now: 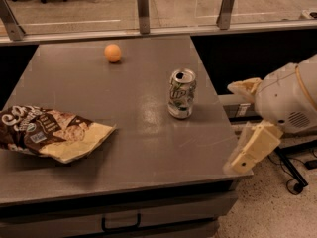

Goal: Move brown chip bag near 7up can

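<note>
The brown chip bag lies flat at the table's left edge, its pale cream end pointing right. The 7up can stands upright right of the table's centre, silver with a green logo and a dented body. My gripper hangs at the table's right edge, right of and nearer than the can. It is open and empty, with one cream finger high and the other low. The bag is far to its left.
A small orange ball sits at the back of the grey table. A glass barrier with metal posts runs behind it. A drawer handle is below the front edge. Cables and a stand's foot lie on the floor at right.
</note>
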Robot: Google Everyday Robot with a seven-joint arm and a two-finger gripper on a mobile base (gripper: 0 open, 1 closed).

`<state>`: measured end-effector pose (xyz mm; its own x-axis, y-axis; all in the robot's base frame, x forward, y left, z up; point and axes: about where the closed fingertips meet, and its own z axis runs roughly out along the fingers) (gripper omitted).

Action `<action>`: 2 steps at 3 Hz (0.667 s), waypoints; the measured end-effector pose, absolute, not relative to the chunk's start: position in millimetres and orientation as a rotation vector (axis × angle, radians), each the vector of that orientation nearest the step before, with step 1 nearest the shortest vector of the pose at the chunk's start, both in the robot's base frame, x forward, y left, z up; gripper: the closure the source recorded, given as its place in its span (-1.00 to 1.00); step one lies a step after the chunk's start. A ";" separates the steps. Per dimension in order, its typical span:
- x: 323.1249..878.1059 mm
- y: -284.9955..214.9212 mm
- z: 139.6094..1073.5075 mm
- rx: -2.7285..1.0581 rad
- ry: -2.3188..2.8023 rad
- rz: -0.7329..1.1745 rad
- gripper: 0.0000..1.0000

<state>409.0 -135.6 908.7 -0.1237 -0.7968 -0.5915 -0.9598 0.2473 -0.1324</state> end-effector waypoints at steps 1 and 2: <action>406.0 -85.3 895.5 -1.496 1.870 0.579 -1.00; 403.1 -65.3 912.4 -1.442 1.826 0.662 -1.00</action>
<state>403.1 -65.3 912.4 -0.1286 -0.6066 -0.7846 -0.9684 0.2472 -0.0324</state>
